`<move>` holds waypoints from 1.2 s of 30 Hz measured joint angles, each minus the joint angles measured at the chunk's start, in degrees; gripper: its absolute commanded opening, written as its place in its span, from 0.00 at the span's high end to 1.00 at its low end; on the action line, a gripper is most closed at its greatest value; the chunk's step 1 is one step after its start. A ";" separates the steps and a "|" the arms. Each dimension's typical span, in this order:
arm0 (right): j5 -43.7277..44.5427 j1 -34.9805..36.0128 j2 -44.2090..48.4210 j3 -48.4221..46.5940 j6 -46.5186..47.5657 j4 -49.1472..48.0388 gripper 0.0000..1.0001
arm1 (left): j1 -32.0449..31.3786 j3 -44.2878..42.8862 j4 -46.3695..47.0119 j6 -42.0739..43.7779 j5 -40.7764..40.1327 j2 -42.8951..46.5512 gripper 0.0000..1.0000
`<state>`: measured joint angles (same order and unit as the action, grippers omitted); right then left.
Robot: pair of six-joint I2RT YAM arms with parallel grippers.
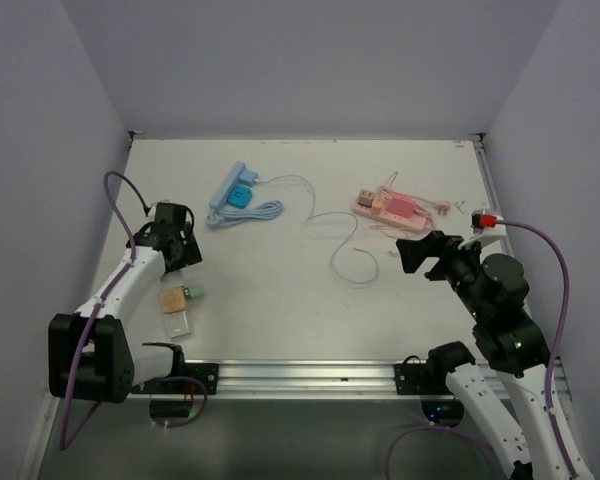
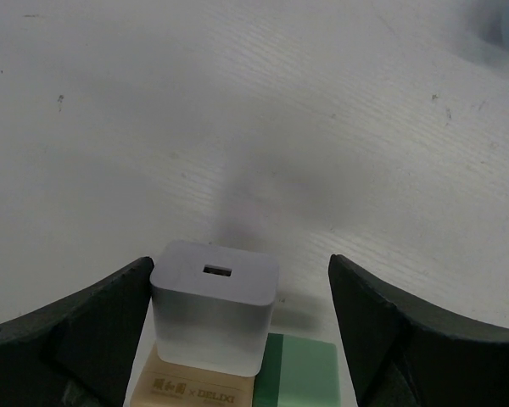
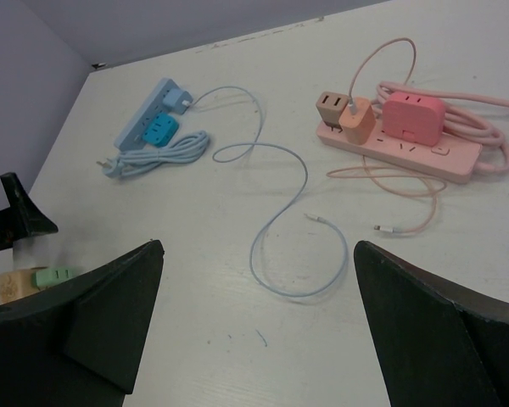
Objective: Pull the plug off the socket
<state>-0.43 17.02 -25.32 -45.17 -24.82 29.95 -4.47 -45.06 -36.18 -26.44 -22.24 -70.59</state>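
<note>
White tabletop [image 1: 280, 310], specked; lilac walls [image 1: 310, 60] 3 sides; plug [image 2: 214, 305] on socket [image 2: 195, 392].

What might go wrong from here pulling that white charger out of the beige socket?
The beige-and-green socket is small and looks loose, with the right pincer far off, so it may lift along with the white charger. The charger also sits off-centre in the open left pincer, so closing may shove or tilt it.
</note>
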 measured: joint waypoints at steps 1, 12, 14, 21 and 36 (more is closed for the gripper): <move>0.26 0.13 0.09 0.11 0.02 0.00 0.01 | 0.00 0.39 0.17 -0.09 0.22 -0.37 0.13; 2.10 1.07 0.35 0.85 0.37 0.02 0.01 | 0.02 2.47 0.63 -1.09 0.87 -2.58 0.28; 2.45 1.18 0.37 1.05 0.39 0.00 0.01 | 0.02 2.47 0.61 -1.20 1.18 -2.58 0.32; 2.54 1.38 1.03 1.57 0.39 0.00 0.01 | -0.57 2.12 0.48 -1.60 3.52 -2.58 0.44; 2.67 1.38 1.05 1.70 0.39 0.00 0.01 | -20.39 -9.92 1.11 -10.01 7.06 -13.66 0.42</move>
<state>2.24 18.39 -24.27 -43.46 -24.43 29.95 -24.86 -54.98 -35.07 -36.45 -15.18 -84.25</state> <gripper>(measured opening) 0.987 0.645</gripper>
